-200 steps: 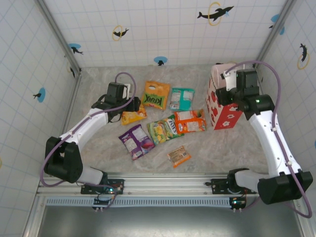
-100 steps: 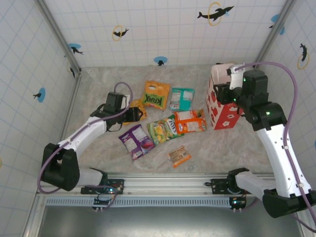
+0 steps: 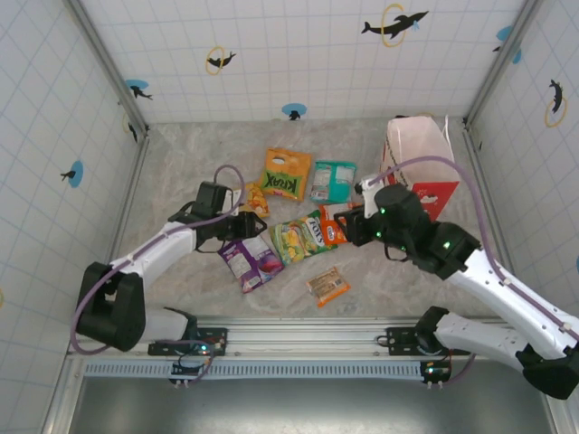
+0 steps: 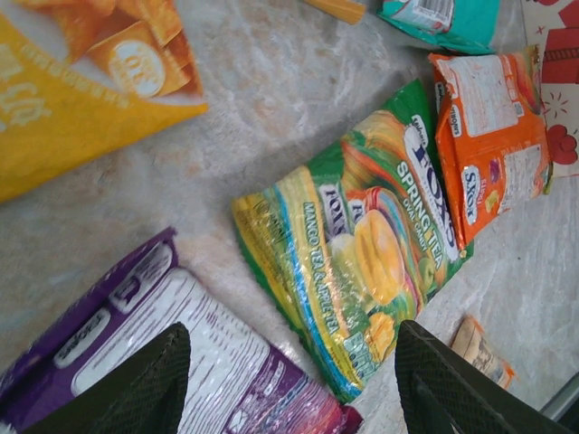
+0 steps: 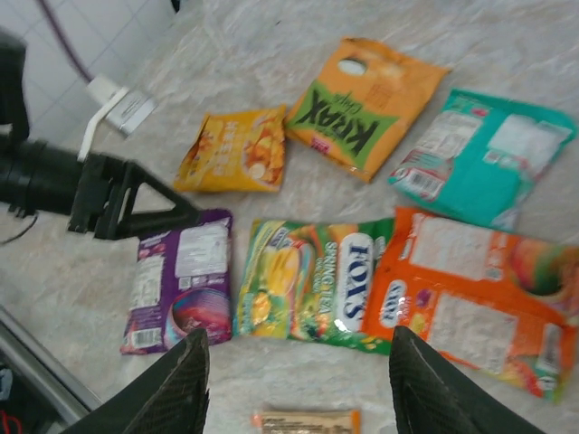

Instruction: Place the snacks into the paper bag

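Seven snacks (image 3: 303, 237) lie near one paper bag (image 3: 421, 154)

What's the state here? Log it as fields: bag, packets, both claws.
paper bag: far right side
packets outside it: seven
far row: yellow-orange packet, Krax packet, teal packet
middle row: purple packet, green packet, orange packet
nearest: wrapped bar
left claw: open, empty, over the purple and green packets
right claw: open, empty, over the green and orange packets
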